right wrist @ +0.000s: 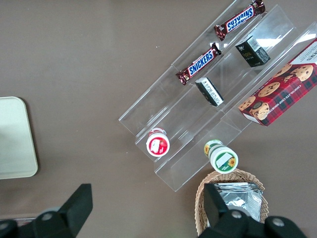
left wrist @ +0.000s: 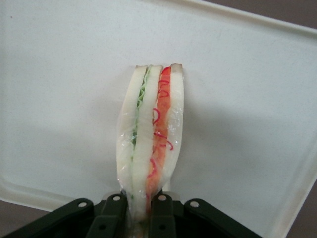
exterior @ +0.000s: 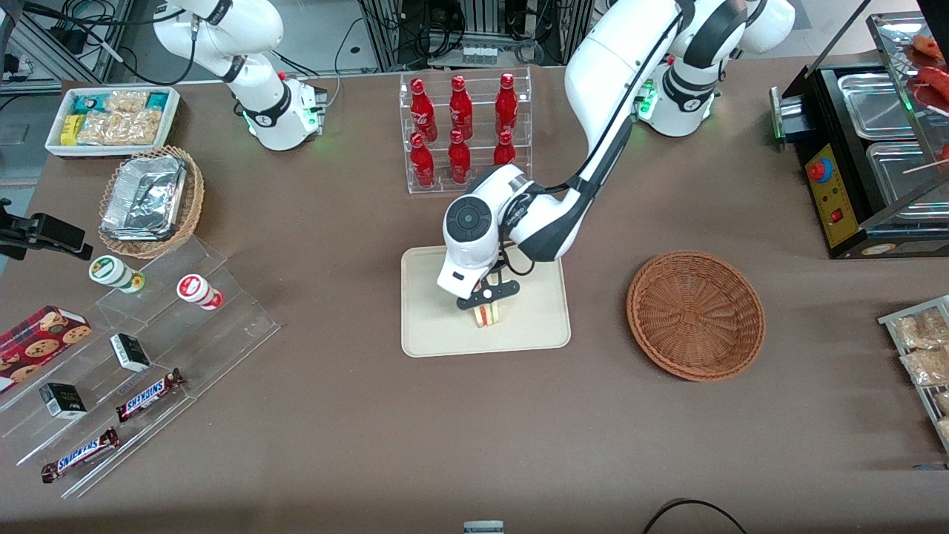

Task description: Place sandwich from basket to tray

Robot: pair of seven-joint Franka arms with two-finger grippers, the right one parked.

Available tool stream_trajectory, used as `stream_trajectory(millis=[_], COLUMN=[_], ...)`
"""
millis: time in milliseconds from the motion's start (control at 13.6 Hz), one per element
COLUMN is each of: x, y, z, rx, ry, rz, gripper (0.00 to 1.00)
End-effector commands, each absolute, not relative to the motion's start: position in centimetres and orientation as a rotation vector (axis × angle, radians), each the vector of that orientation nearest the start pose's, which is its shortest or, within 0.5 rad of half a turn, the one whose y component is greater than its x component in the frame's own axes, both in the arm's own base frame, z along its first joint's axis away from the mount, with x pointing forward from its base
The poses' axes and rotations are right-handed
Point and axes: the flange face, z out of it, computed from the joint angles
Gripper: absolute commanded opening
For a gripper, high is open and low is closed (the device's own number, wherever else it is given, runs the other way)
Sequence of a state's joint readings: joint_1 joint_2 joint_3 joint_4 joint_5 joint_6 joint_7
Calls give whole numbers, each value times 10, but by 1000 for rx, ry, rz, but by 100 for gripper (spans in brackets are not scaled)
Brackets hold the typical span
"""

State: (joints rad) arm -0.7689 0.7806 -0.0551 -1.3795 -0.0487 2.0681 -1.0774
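The left arm reaches down over the tray (exterior: 430, 337), a cream rectangle with rounded corners lying on the brown table (exterior: 356, 445) between the rack of red bottles (exterior: 463, 130) and the front camera. Its gripper (exterior: 488, 297) hangs just above the tray's middle, and the two fingers (left wrist: 115, 218) are clamped on the sandwich (exterior: 486, 314), one against each outer slice of bread. In the wrist view the sandwich (left wrist: 150, 141) stands on edge with its cut face showing: pale bread layers, a green strip on one side and a red-orange strip on the other, all wrapped in clear film. The tray's pale floor (left wrist: 54, 94) fills the space around it, and the low rim runs along the edges. From the front, the wedge's lower end sits at or very near the tray surface; whether it actually touches cannot be told. The basket (exterior: 695, 315), a round reddish-brown wicker bowl, sits beside the tray toward the working arm's end of the table, apart from it. Toward the parked arm's end stand clear acrylic steps (exterior: 141, 356) carrying Snickers bars (exterior: 150, 394) and small cups.
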Motion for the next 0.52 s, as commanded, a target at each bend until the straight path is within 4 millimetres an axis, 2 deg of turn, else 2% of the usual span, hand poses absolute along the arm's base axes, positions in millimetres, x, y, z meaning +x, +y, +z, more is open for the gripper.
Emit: stream_trajectory(millis=[0,148,443], x=[500,503,510], y=[-532,-531,-535], z=[248,261,325], rx=[-3076,-3086,-3097], ry=[-487,-491,-467], rz=[157,149,138], gripper=[100,100,100])
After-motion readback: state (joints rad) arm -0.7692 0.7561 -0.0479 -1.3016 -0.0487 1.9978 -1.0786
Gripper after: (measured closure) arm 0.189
